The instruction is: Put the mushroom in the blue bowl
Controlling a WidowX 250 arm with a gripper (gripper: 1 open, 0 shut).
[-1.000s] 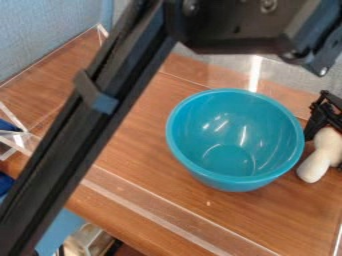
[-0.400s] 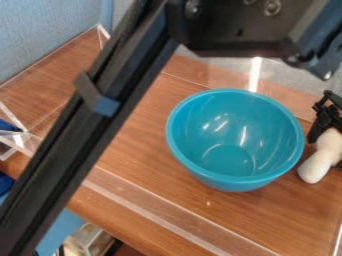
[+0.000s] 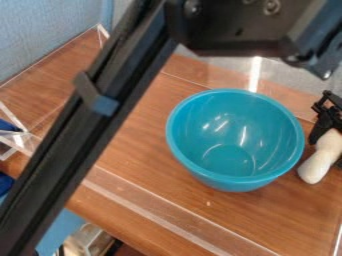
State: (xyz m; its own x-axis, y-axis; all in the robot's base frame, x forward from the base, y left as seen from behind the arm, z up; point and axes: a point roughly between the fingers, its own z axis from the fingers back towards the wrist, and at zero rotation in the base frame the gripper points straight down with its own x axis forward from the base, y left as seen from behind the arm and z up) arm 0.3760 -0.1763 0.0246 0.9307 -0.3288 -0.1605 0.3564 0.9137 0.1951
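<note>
The blue bowl (image 3: 221, 125) stands empty near the middle of the wooden table (image 3: 140, 150). The cream-white mushroom (image 3: 318, 160) lies on the table just right of the bowl, at the picture's right edge. My gripper (image 3: 327, 120) comes down from above onto the mushroom's upper end. Its black fingers (image 3: 321, 112) are closed in around that end, and the picture edge partly cuts them off. The mushroom still rests on the wood, beside the bowl's outer wall.
A long dark arm link (image 3: 94, 110) crosses the foreground diagonally and hides the table's left part. A black housing (image 3: 247, 25) fills the top. A white and blue object (image 3: 11, 135) sits at the far left. The table's front edge (image 3: 187, 215) runs below the bowl.
The black fingers have drawn in on the mushroom's upper end. The arm, the bowl and the mushroom have kept their places.
</note>
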